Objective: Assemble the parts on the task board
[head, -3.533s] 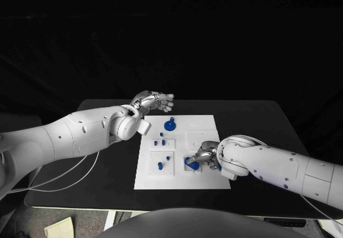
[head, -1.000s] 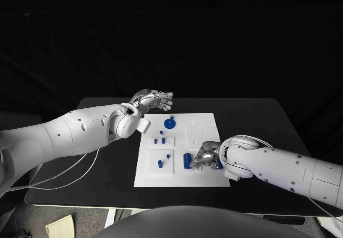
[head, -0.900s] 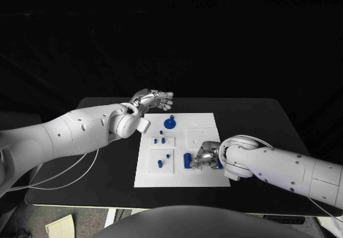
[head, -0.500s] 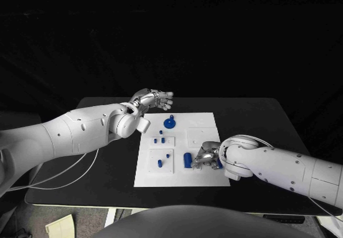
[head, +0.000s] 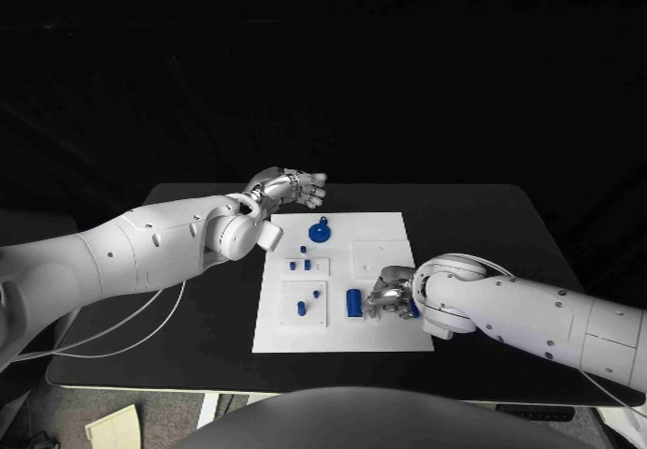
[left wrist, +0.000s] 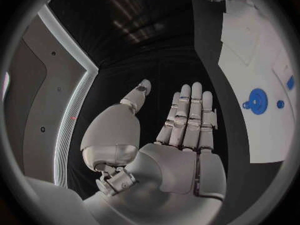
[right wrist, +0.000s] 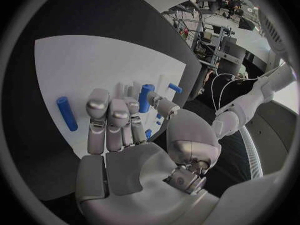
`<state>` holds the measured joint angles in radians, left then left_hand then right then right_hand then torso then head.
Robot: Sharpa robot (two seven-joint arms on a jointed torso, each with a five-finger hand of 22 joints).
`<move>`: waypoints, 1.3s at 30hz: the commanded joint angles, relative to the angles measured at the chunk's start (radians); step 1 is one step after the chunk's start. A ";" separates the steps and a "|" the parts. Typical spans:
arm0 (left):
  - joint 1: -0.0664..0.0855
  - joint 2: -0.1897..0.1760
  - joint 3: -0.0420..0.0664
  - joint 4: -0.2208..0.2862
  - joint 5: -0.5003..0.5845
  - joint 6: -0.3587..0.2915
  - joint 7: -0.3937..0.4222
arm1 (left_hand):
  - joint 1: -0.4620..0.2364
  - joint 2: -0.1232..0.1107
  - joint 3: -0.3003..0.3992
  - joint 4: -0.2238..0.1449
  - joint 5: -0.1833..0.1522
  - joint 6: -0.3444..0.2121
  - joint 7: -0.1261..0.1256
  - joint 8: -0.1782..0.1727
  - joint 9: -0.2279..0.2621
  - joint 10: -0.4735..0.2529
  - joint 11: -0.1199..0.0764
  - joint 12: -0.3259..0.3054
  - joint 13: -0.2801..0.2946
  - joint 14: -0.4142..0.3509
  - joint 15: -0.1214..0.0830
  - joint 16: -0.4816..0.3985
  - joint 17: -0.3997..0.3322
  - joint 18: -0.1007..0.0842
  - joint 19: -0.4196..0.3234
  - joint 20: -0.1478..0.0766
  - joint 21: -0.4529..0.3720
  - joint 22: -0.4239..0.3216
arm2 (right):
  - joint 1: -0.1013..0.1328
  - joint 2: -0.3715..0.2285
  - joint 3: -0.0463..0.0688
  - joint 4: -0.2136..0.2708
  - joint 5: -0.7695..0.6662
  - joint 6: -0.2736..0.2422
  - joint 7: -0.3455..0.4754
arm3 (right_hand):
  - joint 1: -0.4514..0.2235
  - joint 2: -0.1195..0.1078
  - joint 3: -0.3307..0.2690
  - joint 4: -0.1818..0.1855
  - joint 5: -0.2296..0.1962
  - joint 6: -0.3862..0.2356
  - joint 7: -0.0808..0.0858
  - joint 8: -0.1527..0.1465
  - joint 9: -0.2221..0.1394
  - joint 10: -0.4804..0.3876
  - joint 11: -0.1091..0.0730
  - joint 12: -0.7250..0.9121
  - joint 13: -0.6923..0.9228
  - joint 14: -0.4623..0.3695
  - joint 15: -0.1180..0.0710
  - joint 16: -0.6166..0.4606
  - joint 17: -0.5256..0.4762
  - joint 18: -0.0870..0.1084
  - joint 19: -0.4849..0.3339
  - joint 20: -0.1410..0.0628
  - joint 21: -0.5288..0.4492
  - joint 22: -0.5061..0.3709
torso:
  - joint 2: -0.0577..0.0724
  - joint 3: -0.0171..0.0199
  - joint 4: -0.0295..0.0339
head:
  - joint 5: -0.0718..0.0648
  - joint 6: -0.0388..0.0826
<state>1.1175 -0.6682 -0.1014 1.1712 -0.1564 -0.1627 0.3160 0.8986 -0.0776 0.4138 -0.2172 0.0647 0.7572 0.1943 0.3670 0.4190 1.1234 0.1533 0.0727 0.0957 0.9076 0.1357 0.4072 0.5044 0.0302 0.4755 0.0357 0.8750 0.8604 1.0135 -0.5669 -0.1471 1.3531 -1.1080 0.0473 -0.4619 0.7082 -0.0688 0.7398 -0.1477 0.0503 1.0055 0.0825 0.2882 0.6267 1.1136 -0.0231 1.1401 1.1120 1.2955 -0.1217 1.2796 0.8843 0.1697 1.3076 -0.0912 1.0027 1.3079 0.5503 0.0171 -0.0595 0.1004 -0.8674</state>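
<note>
- The white task board [head: 391,332] lay at the centre of the frame on the black table [head: 485,215], blue parts [head: 320,231] scattered over it.
- A blue cylinder [head: 353,301] stood just beside the right hand [head: 391,292]; whether its curled fingers gripped anything, I couldn't tell.
- The left hand [head: 290,190] hung released, fingers straight, above the board's upper-left corner.
- Behind was darkness.
</note>
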 commanded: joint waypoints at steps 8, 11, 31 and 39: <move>0.000 0.002 0.001 0.003 0.005 0.013 0.005 | -0.008 0.004 0.001 0.004 -0.005 -0.006 -0.001 0.006 -0.001 -0.008 0.000 -0.001 -0.002 -0.004 -0.001 -0.006 0.002 0.015 -0.005 -0.001 -0.006 0.001 | -0.002 0.006 -0.001 -0.003 -0.012 0.016 -0.007 | -0.014 -0.021 -0.018 -0.005 0.001 0.010 0.008 -0.003 0.000 0.004 0.002 -0.007 0.003 0.002 -0.006 -0.005 0.002 0.092 -0.001 0.008 0.004 0.013 | 0.000 0.0002 0.0001 | -0.002 0.000; 0.000 0.002 0.001 0.003 0.005 0.013 0.005 | -0.007 0.004 0.001 0.004 -0.005 -0.007 -0.001 0.006 -0.001 -0.008 0.000 -0.001 -0.002 -0.004 -0.001 -0.006 0.002 0.015 -0.005 -0.001 -0.006 0.001 | -0.002 0.005 -0.001 -0.001 -0.012 0.015 -0.007 | -0.012 -0.015 -0.021 -0.009 0.002 0.011 0.007 -0.003 0.001 0.005 0.002 -0.007 0.003 0.003 -0.006 -0.006 0.002 0.092 -0.001 0.008 0.004 0.013 | 0.000 0.0002 0.0000 | -0.002 0.000; 0.000 -0.003 0.001 0.002 0.005 0.013 0.007 | -0.007 0.003 0.001 0.004 -0.005 -0.007 -0.001 0.007 -0.001 -0.008 0.000 -0.001 -0.002 -0.004 -0.001 -0.007 0.004 0.015 -0.005 -0.001 -0.007 0.002 | 0.031 -0.116 0.032 0.093 -0.028 -0.023 0.017 | -0.016 -0.060 -0.039 -0.017 -0.001 -0.011 0.012 -0.018 0.001 0.015 0.006 0.005 0.013 0.005 -0.004 -0.005 0.006 0.092 0.004 0.002 0.003 0.010 | 0.000 0.0012 -0.0015 | -0.002 0.004; 0.000 -0.002 0.001 0.003 0.005 0.015 0.008 | -0.007 0.003 0.001 0.004 -0.005 -0.008 -0.001 0.008 -0.001 -0.008 0.000 -0.001 -0.002 -0.004 0.000 -0.008 0.004 0.015 -0.005 -0.001 -0.007 0.002 | 0.069 -0.176 0.044 0.067 -0.079 0.038 -0.022 | -0.008 -0.066 -0.037 -0.010 -0.001 -0.029 0.018 -0.027 0.002 0.022 0.011 0.024 0.029 0.006 0.001 -0.002 0.011 0.092 0.009 -0.003 0.003 0.009 | 0.000 0.0008 -0.0009 | -0.014 0.003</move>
<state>1.1175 -0.6710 -0.1015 1.1715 -0.1563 -0.1615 0.3149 0.8986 -0.0776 0.4138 -0.2172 0.0647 0.7572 0.1943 0.3711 0.4192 1.1234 0.1533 0.0727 0.0950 0.9076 0.1357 0.4032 0.5071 0.0302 0.4755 0.0356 0.8750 0.8609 1.0810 -0.7397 -0.1032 1.4234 -1.1463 0.0438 -0.4642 0.6990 -0.1301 0.6995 -0.1600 0.0503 0.9797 0.0999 0.2633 0.6270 1.1262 -0.0111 1.1590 1.1388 1.2975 -0.1195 1.2759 0.8936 0.1720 1.3098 -0.0934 1.0025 1.3075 0.5501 0.0181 -0.0607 0.0890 -0.8641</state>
